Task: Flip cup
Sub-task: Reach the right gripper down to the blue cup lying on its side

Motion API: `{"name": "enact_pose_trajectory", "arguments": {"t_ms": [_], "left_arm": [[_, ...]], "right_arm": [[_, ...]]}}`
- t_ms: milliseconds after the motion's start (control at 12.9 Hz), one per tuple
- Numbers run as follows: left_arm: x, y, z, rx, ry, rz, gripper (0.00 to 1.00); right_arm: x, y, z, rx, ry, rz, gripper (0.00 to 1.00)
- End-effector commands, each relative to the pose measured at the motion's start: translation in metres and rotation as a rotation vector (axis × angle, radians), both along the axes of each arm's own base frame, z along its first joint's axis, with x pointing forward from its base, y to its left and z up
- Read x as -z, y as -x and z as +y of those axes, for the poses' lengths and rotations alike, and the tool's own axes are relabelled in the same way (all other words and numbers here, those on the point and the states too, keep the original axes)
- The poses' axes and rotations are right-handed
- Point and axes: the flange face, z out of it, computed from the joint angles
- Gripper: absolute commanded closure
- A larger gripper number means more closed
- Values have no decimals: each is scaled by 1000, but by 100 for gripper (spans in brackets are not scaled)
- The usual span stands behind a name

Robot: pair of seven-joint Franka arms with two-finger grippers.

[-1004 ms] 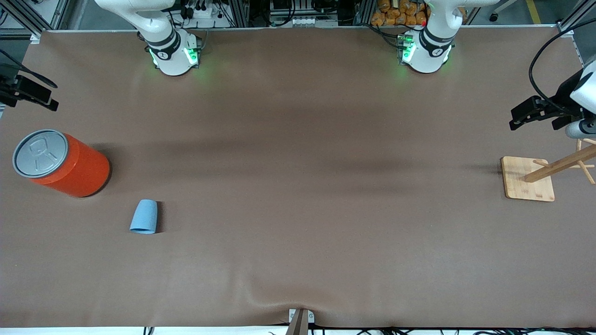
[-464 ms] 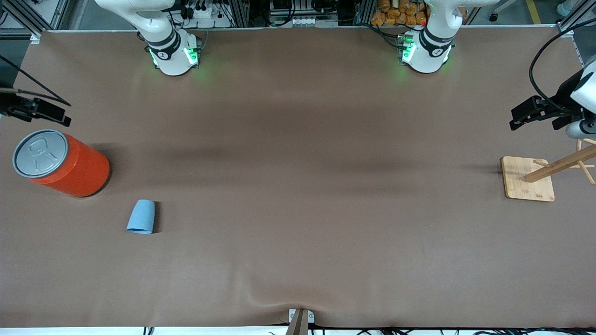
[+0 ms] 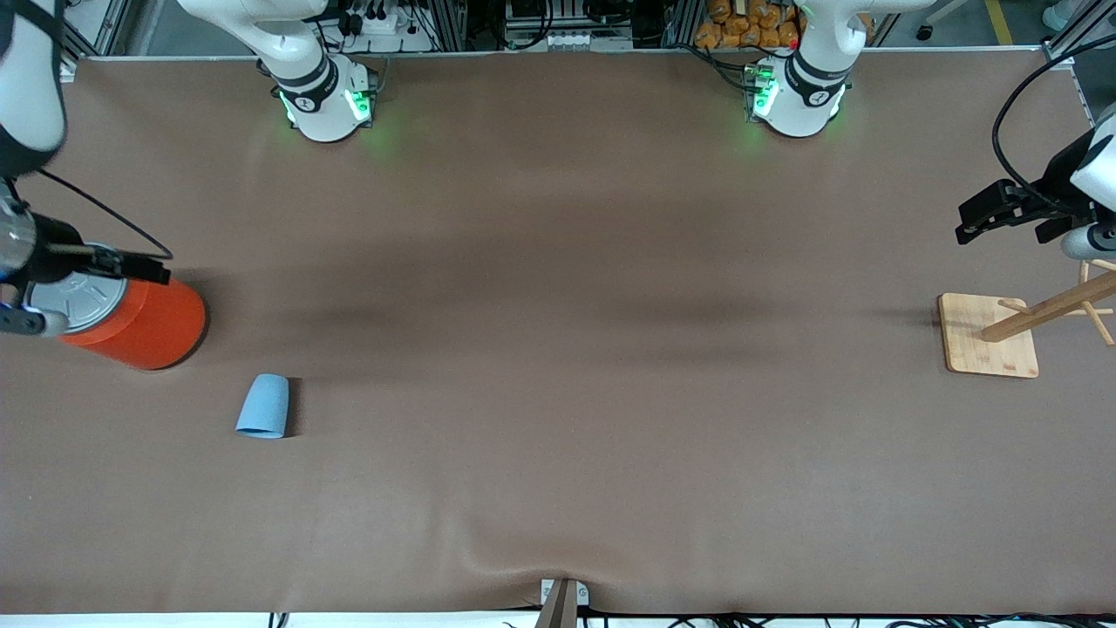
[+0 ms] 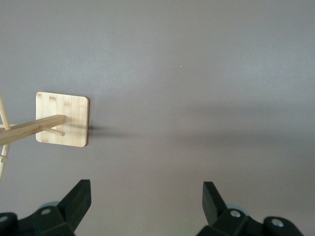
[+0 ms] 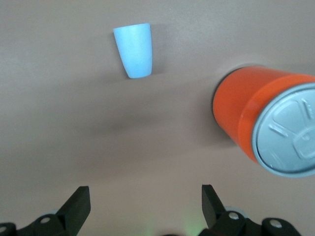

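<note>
The light-blue cup (image 3: pixel 262 406) lies on its side on the brown table with its wide end toward the front edge. It is a little nearer to the front camera than the orange can. It also shows in the right wrist view (image 5: pixel 133 50). My right gripper (image 3: pixel 139 267) is open and empty, up in the air over the orange can, apart from the cup. In its wrist view the right gripper (image 5: pixel 145 206) has bare table between its jaws. My left gripper (image 3: pixel 983 216) is open and empty and waits over the table by the wooden rack; it shows in its own view (image 4: pixel 146 201).
A large orange can (image 3: pixel 150 322) with a grey pull-tab lid stands near the right arm's end of the table, also in the right wrist view (image 5: pixel 246 110). A wooden peg rack on a square base (image 3: pixel 989 337) stands at the left arm's end, also in the left wrist view (image 4: pixel 62 119).
My right gripper has come in from the table's edge to over the orange can's lid. The left arm has not moved.
</note>
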Motion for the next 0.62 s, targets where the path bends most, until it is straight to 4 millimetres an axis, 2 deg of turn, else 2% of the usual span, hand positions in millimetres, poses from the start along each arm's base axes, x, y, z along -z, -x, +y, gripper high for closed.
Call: {"name": "enact_pose_trajectory", "arguments": {"t_ms": [0, 232, 386, 541], "left_arm": [[-4, -1, 1, 8, 9, 9, 0], [-5, -1, 0, 8, 14, 7, 0], [-5, 0, 0, 13, 14, 9, 0], [-5, 0, 0, 14, 14, 10, 0]], "right_arm": [[47, -8, -3, -3, 4, -16, 0], [109, -30, 5, -40, 12, -57, 0], [142, -47, 10, -116, 8, -97, 0], [185, -66, 10, -198, 9, -156, 0]]}}
